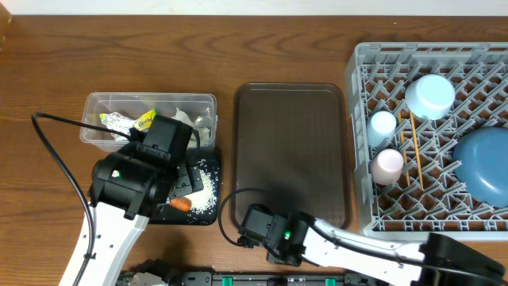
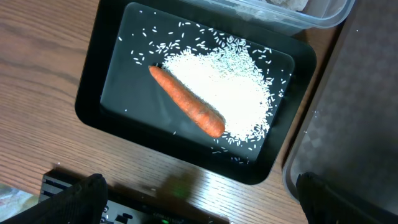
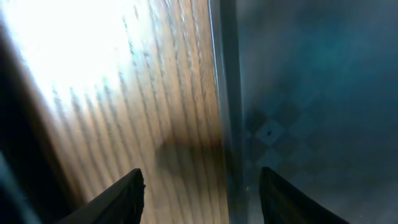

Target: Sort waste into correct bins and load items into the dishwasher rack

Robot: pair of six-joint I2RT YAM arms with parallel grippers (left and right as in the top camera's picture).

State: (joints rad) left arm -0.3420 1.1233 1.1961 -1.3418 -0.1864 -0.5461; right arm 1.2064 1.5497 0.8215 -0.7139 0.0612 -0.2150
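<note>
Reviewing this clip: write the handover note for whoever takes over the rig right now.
Left gripper: open, empty, above the black tray.
Right gripper: open, empty, over the edge of the brown tray.
Black tray holds the carrot and rice; the clear tub holds the wrapper and tissues.
The rack holds the blue plate, bowl, light blue cup, pink cup and chopsticks.
Done: sorting and loading look complete.
Left: probably just parking the arms.
</note>
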